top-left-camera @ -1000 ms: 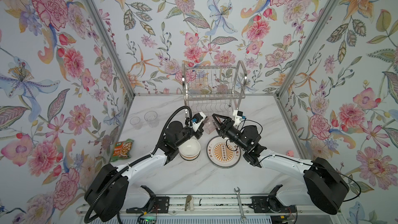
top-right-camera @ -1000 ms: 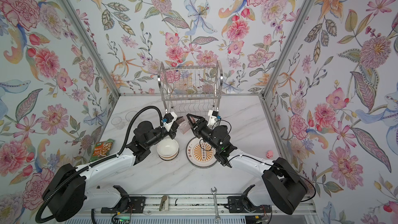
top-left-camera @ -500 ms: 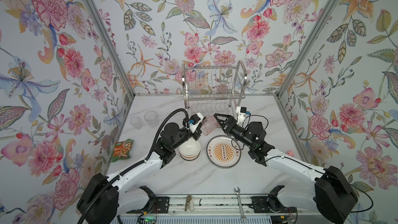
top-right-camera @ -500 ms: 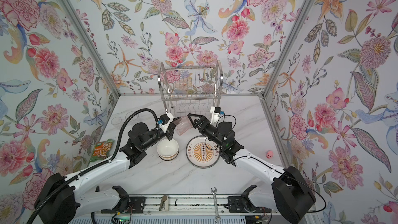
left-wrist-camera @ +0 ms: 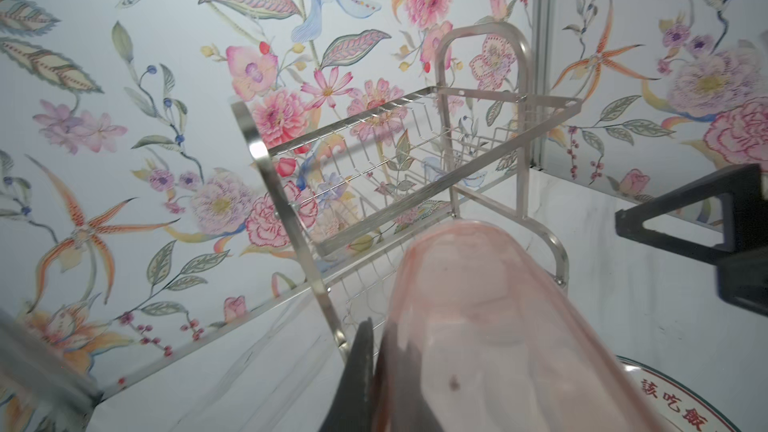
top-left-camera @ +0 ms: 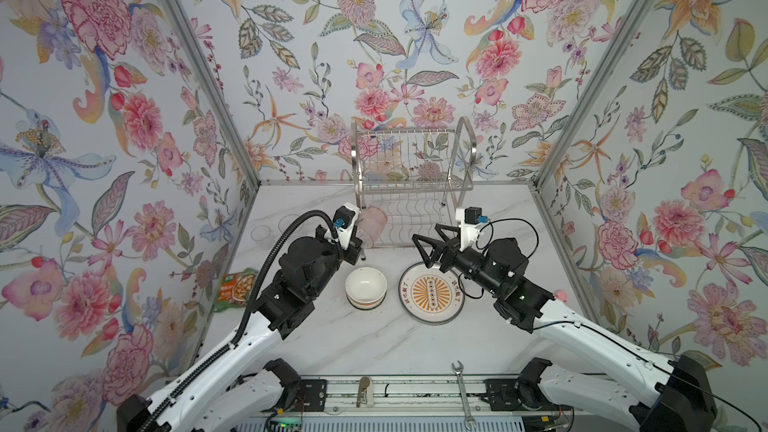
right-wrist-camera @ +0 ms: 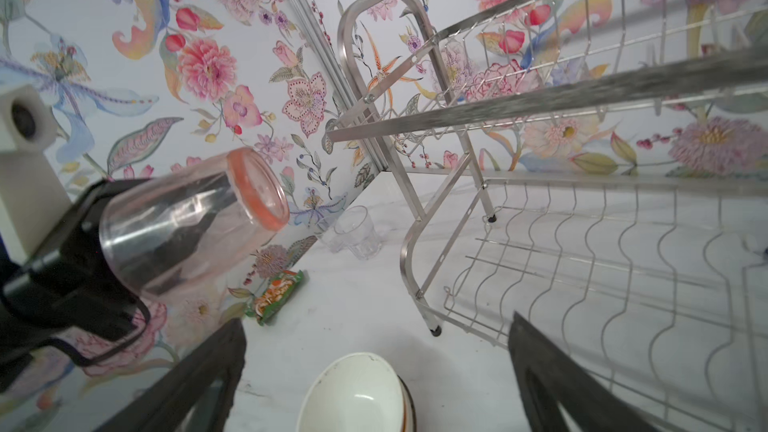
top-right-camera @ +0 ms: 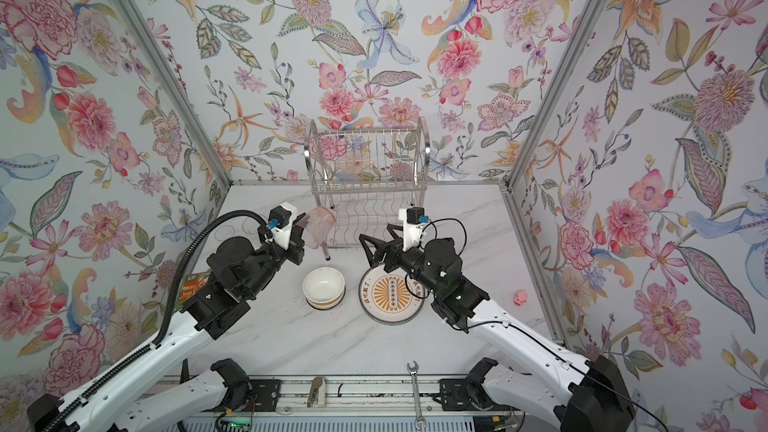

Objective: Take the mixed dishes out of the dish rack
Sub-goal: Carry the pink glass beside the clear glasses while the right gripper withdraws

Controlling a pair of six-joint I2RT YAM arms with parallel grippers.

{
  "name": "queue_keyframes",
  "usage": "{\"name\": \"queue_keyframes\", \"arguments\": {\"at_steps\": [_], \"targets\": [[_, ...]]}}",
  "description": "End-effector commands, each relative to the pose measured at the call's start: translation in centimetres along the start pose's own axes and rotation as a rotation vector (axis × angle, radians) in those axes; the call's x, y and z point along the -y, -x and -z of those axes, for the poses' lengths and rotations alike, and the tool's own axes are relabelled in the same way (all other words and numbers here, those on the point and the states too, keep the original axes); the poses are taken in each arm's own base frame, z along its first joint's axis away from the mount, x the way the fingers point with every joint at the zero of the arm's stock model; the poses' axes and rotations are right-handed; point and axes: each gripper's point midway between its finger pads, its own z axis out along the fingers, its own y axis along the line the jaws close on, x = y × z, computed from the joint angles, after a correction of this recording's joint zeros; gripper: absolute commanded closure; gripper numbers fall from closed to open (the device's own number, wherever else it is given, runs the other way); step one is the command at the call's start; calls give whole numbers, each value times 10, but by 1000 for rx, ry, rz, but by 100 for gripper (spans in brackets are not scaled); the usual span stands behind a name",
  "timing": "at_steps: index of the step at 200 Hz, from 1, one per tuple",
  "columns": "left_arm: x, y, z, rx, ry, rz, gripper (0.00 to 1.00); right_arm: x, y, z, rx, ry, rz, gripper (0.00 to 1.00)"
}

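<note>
The pink tumbler (top-left-camera: pixel 372 224) is now clamped by the left gripper (top-left-camera: pixel 359 241) alone. The right gripper (top-left-camera: pixel 426 238), which was up against that tumbler a second ago, is drawn back above the sunburst plate (top-left-camera: pixel 430 293), its jaws spread wide with nothing between them. The tumbler is held tilted in the air, thick base pointing away from the gripper, just in front of the left corner of the dish rack (top-left-camera: pixel 411 184) and clear of its wires. No dish is seen on either tier, so the unloading is judged almost done — only this tumbler remains to be set down, perhaps by the clear tumblers (right-wrist-camera: pixel 357 234). The cream bowl (top-left-camera: pixel 365 286) is already on the table.
</note>
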Motion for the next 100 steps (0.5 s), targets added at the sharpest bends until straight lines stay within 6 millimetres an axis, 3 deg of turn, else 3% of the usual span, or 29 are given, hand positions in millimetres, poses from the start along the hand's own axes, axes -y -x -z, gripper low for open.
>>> {"name": "queue_keyframes", "arguments": {"at_steps": [1, 24, 51, 100], "targets": [[-42, -4, 15, -105, 174, 39, 100, -2, -12, 6, -38, -17, 300, 1], [-72, -13, 17, -214, 238, 93, 100, -11, -22, 8, -74, 10, 429, 1], [-101, -28, 14, -369, 277, 137, 100, -11, -28, 11, -89, -3, 463, 1], [-116, -66, -18, -596, 236, 115, 100, -9, -35, 17, -99, -13, 463, 1]]}}
